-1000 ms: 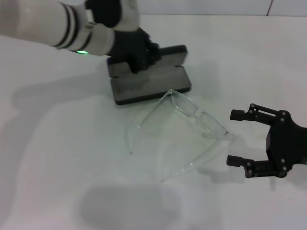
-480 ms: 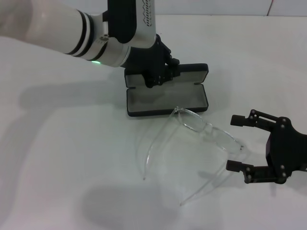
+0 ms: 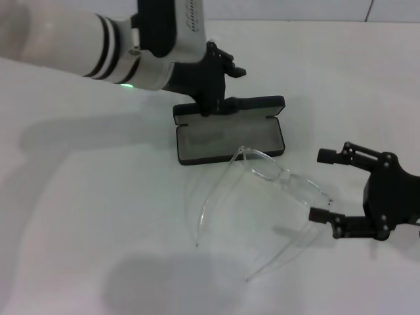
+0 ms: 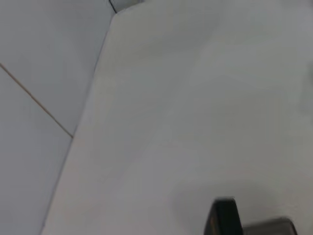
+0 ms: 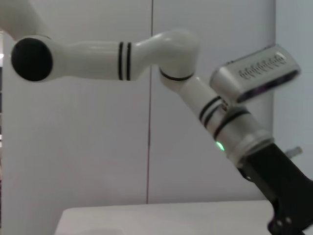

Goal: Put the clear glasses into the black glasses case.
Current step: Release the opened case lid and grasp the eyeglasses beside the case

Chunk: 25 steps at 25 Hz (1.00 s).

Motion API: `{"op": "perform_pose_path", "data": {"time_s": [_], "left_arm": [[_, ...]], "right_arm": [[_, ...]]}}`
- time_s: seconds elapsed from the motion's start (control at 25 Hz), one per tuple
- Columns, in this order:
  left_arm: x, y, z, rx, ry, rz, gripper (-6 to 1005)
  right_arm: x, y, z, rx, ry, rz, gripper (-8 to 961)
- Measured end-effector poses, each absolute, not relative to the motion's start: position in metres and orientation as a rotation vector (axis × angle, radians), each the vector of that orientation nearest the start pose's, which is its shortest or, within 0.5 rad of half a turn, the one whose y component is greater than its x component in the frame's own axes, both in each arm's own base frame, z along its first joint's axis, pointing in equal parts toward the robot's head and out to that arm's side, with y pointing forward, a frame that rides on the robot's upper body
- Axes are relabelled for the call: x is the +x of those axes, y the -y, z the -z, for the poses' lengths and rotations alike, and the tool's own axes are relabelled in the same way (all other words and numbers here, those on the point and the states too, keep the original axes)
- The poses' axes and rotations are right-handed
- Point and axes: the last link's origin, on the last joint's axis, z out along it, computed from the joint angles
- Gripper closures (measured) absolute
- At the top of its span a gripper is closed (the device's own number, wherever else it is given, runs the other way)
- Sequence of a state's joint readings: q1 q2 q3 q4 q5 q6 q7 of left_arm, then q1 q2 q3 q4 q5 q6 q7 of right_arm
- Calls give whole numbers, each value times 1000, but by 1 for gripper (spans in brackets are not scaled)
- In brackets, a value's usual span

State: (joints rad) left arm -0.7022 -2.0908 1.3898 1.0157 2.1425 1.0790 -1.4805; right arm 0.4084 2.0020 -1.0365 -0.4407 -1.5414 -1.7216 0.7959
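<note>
The black glasses case (image 3: 230, 139) lies open on the white table, its grey lining up and its lid (image 3: 246, 105) standing at the far side. My left gripper (image 3: 216, 88) is at the middle of the lid, opening. The clear glasses (image 3: 282, 176) lie just in front of the case, lenses toward the case, with both temple arms running toward the near edge. My right gripper (image 3: 326, 186) is open. Its fingers (image 3: 328, 156) stand on either side of the right end of the glasses frame. In the right wrist view only the left arm (image 5: 171, 54) shows.
The white table (image 3: 79, 216) stretches to the left and the near side of the glasses. In the left wrist view I see the tabletop (image 4: 195, 98), its far edge against a wall, and a black corner (image 4: 222, 218) low in the picture.
My left gripper has dragged the case right and nearer, turning it. The glasses have shifted the same way, so their right end now lies between the right gripper's fingers.
</note>
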Motion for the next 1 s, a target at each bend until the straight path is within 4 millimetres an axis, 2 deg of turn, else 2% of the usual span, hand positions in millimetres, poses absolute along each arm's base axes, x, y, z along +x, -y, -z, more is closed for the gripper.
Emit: {"op": "perform_pose_path", "data": {"time_s": [0.04, 0.12, 0.28, 0.4, 0.48, 0.52, 0.6, 0.76, 0.88, 1.0], "left_arm": [[-138, -399, 46, -2753, -315, 1, 524], [-137, -392, 39, -2735, -262, 147, 524], [-148, -380, 18, -2647, -29, 496, 523], [-168, -370, 10, -2587, 123, 686, 523], [-183, -363, 10, -2559, 194, 796, 523], [-190, -360, 10, -2548, 226, 833, 523], [-200, -356, 9, -2531, 277, 877, 524], [-208, -355, 8, -2517, 320, 893, 519], [-206, -356, 9, -2524, 318, 895, 516], [-203, -356, 11, -2535, 312, 897, 516]], "right_arm": [[265, -274, 9, -2707, -25, -1016, 73], [260, -280, 5, -2702, -31, -1024, 75], [242, -299, -14, -2755, -120, -982, 77], [220, -316, -27, -2853, -233, -795, 79], [204, -329, -31, -2895, -318, -565, 80], [198, -333, -29, -2902, -356, -474, 81], [172, -348, -24, -2915, -407, -244, 93], [144, -365, -3, -2945, -439, 59, 118], [139, -371, 13, -2936, -467, 235, 136], [140, -371, 26, -2932, -474, 337, 167]]}}
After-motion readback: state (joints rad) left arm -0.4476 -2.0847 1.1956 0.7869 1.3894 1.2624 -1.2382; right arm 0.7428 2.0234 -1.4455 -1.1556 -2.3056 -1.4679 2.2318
